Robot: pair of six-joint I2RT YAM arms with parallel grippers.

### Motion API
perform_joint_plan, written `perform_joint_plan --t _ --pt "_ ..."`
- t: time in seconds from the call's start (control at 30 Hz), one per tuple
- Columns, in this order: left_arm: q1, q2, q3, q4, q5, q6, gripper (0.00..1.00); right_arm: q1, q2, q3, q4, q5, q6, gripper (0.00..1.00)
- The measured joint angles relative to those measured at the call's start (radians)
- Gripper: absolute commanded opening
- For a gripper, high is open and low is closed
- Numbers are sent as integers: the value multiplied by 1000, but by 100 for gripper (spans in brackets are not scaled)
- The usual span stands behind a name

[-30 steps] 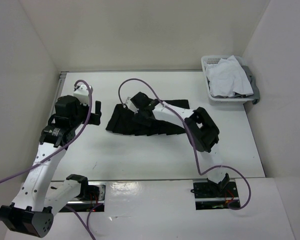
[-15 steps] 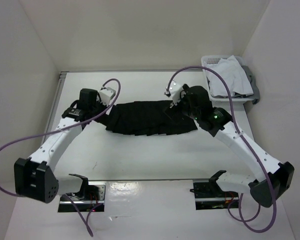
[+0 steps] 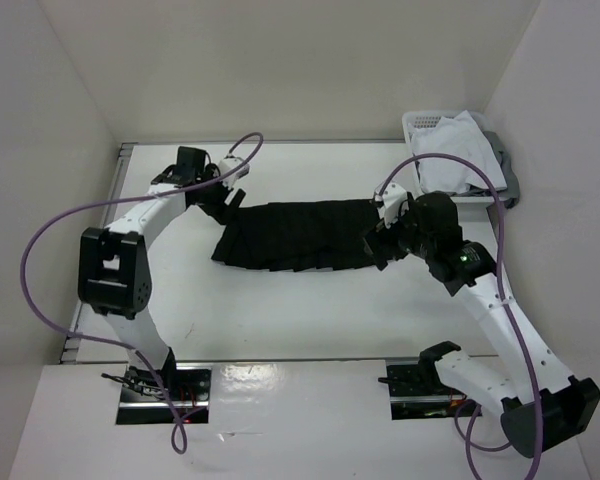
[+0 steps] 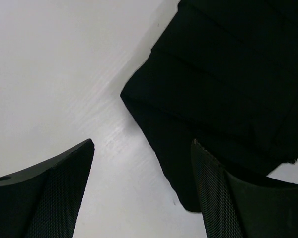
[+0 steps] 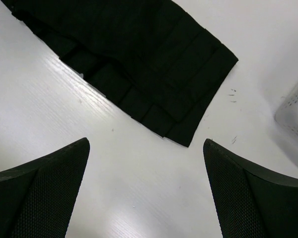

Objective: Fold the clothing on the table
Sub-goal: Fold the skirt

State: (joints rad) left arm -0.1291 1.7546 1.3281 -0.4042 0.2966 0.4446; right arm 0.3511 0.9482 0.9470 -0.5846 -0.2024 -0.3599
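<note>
Black pleated skirt of soft matte fabric (image 3: 300, 235): lies flat on the large white rectangular tabletop (image 3: 310, 320), across the far half, long axis running left to right. Near edge is stepped where the pleats overlap.

My left jaws: at the skirt's left end, toward the far-left corner of the tabletop. Released and standing apart, nothing clamped. In the left wrist view a corner of the skirt lies below the gap, close to the right-hand pad (image 4: 228, 198). The left-hand pad (image 4: 49, 198) is over bare tabletop. Contact between pad and fabric: cannot tell.

My right jaws: at the skirt's right end, released and spread wide, nothing between them. In the right wrist view the skirt's end corner lies ahead of the gap, apart from both pads.

Small white plastic basket (image 3: 430, 190) in the far-right corner holds a crumpled white garment (image 3: 460, 150), apart from the skirt.
</note>
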Motion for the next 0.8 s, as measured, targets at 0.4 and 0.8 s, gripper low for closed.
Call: perform_joint_plan --t 0.4,0.8 --pt "34 272 216 -98 148 82 83 -27 9 -7 -3 -77 0 99" --pt "21 340 230 -121 163 108 77 -30 9 -12 -4 -98 0 99"
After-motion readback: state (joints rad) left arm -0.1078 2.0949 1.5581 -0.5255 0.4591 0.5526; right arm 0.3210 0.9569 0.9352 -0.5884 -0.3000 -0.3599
